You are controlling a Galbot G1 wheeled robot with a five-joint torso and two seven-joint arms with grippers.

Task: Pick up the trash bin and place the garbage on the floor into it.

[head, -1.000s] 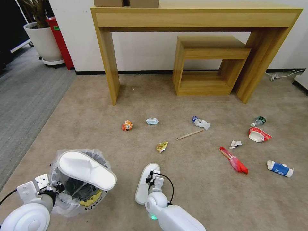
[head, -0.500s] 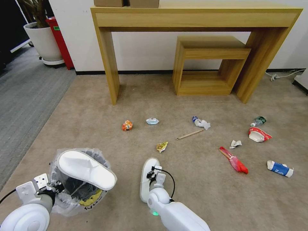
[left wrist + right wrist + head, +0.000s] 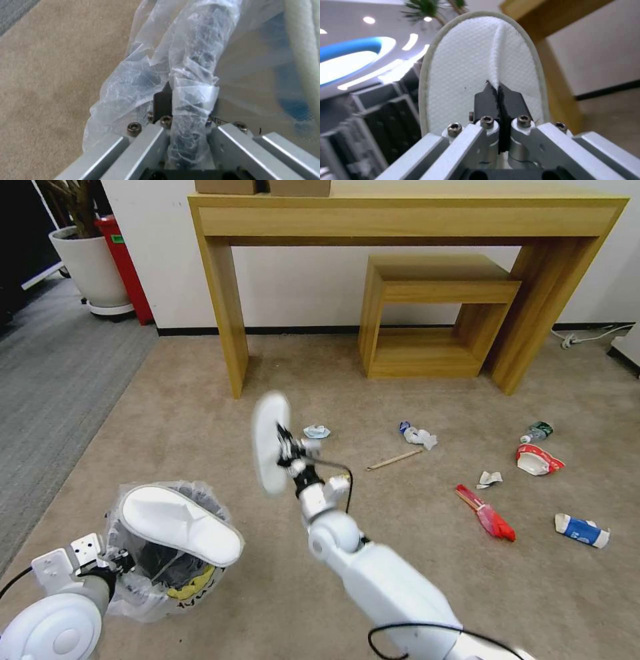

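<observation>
Since the earlier frame the right hand [image 3: 288, 450] has lifted the slipper [image 3: 270, 441] off the floor [image 3: 413, 553], pinching its soft upper. The left hand [image 3: 119, 565] clamps the bin [image 3: 143, 593] rim; light, floppy load.

Small round clear bin in crinkly translucent bag [image 3: 143, 580] — lower left, upright on beige short-pile carpet [image 3: 200, 433], a white slipper [image 3: 180, 523] across its mouth. Second white slipper [image 3: 270, 441] — mid-frame, off the carpet, standing on end. Small wrappers, stick, carton scattered right.
</observation>
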